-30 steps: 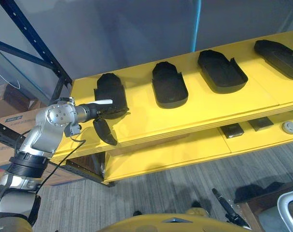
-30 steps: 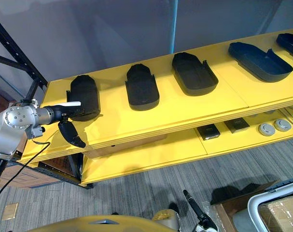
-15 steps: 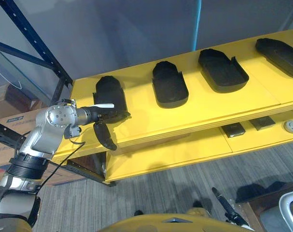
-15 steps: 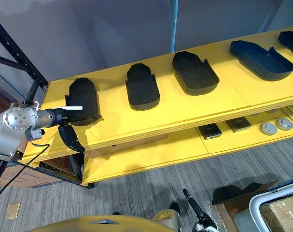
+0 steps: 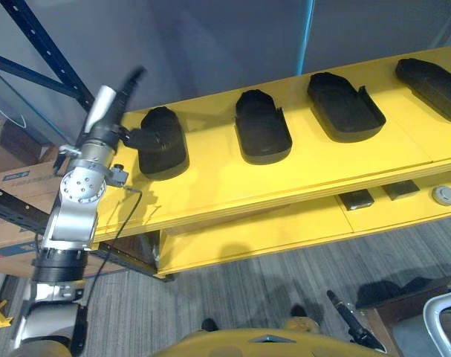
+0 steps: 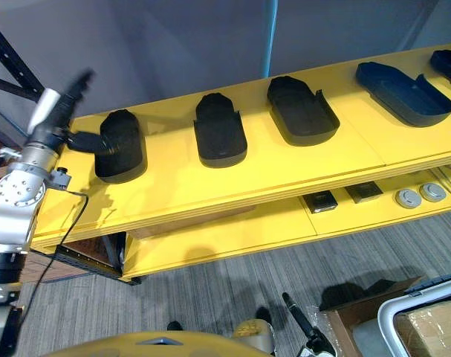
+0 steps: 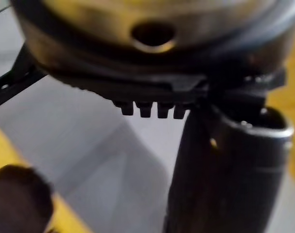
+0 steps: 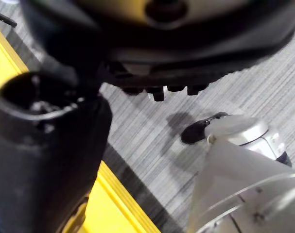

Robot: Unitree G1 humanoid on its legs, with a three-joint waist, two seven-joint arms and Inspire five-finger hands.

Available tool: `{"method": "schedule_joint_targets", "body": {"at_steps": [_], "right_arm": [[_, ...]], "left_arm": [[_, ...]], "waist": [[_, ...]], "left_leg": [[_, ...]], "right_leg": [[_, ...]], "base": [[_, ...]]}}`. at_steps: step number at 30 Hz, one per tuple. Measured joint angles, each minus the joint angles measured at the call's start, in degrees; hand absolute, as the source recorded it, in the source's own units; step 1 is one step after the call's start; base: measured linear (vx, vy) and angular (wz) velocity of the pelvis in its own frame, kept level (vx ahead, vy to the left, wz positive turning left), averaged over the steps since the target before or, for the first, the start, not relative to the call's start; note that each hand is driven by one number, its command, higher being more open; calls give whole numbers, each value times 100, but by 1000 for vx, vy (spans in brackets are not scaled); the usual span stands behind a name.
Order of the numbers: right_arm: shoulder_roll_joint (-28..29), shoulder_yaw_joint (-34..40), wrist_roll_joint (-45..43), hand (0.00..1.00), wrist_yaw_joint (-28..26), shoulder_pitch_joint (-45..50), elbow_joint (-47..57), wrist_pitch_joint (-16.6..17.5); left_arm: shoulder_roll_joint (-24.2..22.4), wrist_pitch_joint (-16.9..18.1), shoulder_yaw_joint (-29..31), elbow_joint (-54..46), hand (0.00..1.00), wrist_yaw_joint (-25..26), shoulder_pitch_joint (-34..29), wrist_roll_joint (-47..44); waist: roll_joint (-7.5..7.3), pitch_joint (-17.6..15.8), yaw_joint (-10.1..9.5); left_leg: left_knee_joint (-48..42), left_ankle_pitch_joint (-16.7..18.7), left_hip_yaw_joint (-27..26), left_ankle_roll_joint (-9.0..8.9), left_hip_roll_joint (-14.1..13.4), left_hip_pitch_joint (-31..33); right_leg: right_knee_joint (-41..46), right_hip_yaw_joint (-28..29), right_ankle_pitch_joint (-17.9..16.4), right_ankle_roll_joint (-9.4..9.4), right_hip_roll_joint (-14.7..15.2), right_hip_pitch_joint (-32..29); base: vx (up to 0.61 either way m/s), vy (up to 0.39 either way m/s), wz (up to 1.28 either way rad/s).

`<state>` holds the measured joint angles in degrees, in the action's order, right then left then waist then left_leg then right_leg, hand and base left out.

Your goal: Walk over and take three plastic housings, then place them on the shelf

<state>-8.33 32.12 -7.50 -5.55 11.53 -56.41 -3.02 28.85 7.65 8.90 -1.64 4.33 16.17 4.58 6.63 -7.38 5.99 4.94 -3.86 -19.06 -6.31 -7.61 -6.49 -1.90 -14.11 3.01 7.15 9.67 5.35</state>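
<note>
Along the upper board of the yellow shelf [image 5: 210,186], five black plastic housings in a row, well apart: leftmost housing [image 5: 162,141], second housing [image 5: 262,137], third housing, fourth housing [image 5: 342,108] and, at the far right, fifth housing [image 5: 433,85]. All lying flat on the board, tray-like and open on the third and fourth, none in either hand. Probably light and stiff, moulded shells with thin sides. Likely smooth and a little slippery over the rounded end, so best taken across the narrow width, thumb against one long side and fingers against the other, or pinched at a rim. Little risk of breakage, though could skid on the painted board if nudged.

Just beside the leftmost housing, at its left edge, left hand [image 5: 128,137], blurred; cannot tell whether touching or barely apart. Arm rising from the lower left, forearm steep, wrist turned toward the shelf, black thumb [image 5: 104,110] pointing right toward the leftmost housing. Seen from the wrist, fingers [image 7: 147,110] as short stubs beneath the palm, apparently released, nothing between them and the thumb; beyond them wall, a strip of yellow and one dark housing. Right hand [image 8: 137,63] low over the grey striped floor [image 8: 152,126], fingers likewise slack and empty.
</note>
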Motion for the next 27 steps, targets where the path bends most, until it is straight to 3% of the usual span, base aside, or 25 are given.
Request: {"method": "schedule_joint_targets", "body": {"at_steps": [2, 4, 5, 7, 8, 10, 15, 16, 19, 20, 22, 23, 25, 27], "right_arm": [[89, -9, 0, 100, 7, 68, -28, 12], [244, -78, 2, 100, 19, 123, -42, 18], [269, -128, 14, 100, 20, 122, -67, 18], [398, -274, 29, 100, 39, 123, -125, 17], [422, -330, 29, 100, 56, 126, -128, 17], [461, -498, 30, 100, 108, 130, -125, 14], [402, -589, 38, 100, 128, 254, -121, -7], [381, -594, 33, 100, 128, 261, -122, -20], [346, -666, 33, 100, 124, 222, -118, -35], [332, -715, 32, 100, 113, 209, -104, -36], [281, -811, 33, 100, 78, 175, -106, -66], [264, -829, 33, 100, 74, 153, -106, -116], [218, -913, 33, 100, 47, 117, -106, -164], [182, -1010, 34, 100, 8, 105, -105, -164]], "left_arm": [[-308, 632, 28, -299, 100, 251, -236, -34], [-649, 1395, -146, -711, 100, 37, -563, -287], [-695, 1565, -233, -793, 100, -119, -613, -350], [-712, 1970, -721, -1204, 100, -1014, -832, -737], [-712, 1996, -844, -1337, 100, -1301, -891, -882], [-754, 1886, -1418, -1802, 100, -2543, -1050, -1761], [-871, 663, -2579, -1895, 100, -4657, -1159, -2978], [-864, 105, -3090, -1845, 100, -5293, -1116, -3083], [-787, -651, -3955, -1366, 100, -6119, -825, -3099], [-732, -1127, -4209, -1030, 100, -6380, -536, -3085], [-640, -2019, -4775, -384, 100, -6531, -104, -3082], [-645, -2260, -4947, -103, 100, -6464, -65, -3080], [-701, -2658, -5177, 545, 100, -6150, -114, -3036], [-851, -2813, -5179, 1182, 100, -5644, -279, -2587]], "waist": [[-56, 14, -34], [-139, 52, -91], [-159, 56, -105], [-235, 100, -108], [-249, 125, -100], [-252, 179, -87], [-218, 304, -55], [-209, 310, -11], [-216, 311, 75], [-216, 315, 118], [-219, 315, 254], [-233, 304, 287], [-254, 292, 401], [-291, 268, 460]], "left_leg": [[-3, 0, -2, 0, -3, -6], [2, 2, -8, -3, -5, -21], [11, 3, -9, -4, -5, -32], [15, 20, -23, -8, -2, -105], [15, 27, -34, -9, -2, -110], [17, 31, -80, -8, 10, -114], [18, 33, -78, -9, 5, -108], [19, 33, -76, -9, 4, -104], [20, 33, -88, -9, 3, -90], [21, 33, -121, -8, 1, -72], [20, 32, -173, -6, 7, -48], [21, 35, -225, -10, 5, -100], [20, 60, -274, -26, -2, -137], [20, 82, -303, -32, -3, -163]], "right_leg": [[0, 1, -2, -4, -4, 3], [6, 5, -6, -10, -5, 13], [12, 5, -7, -12, -5, 21], [19, 17, -14, -19, 2, 85], [18, 27, -28, -39, 3, 86], [-4, 42, -28, -41, 17, 71], [-11, 28, -29, -36, 16, 65], [-13, 23, -30, -33, 15, 61], [-12, 33, -31, -25, 16, 35], [-7, 52, -22, -10, 16, -6], [-5, 104, 12, 26, 17, -71], [-8, 142, 20, 25, 13, -66], [-8, 182, 20, 20, 6, -60], [-22, 200, 18, 17, 3, -52]], "base": [[0, 0, 0], [0, 0, 0], [0, 0, 0], [-20, 6, -4], [-34, 10, -10], [-31, 13, -9], [-4, 3, -1], [0, 0, 0], [2, 3, -3], [2, 7, -8], [14, 14, -14], [29, 16, -20], [28, 10, -15], [28, 11, -9]]}}
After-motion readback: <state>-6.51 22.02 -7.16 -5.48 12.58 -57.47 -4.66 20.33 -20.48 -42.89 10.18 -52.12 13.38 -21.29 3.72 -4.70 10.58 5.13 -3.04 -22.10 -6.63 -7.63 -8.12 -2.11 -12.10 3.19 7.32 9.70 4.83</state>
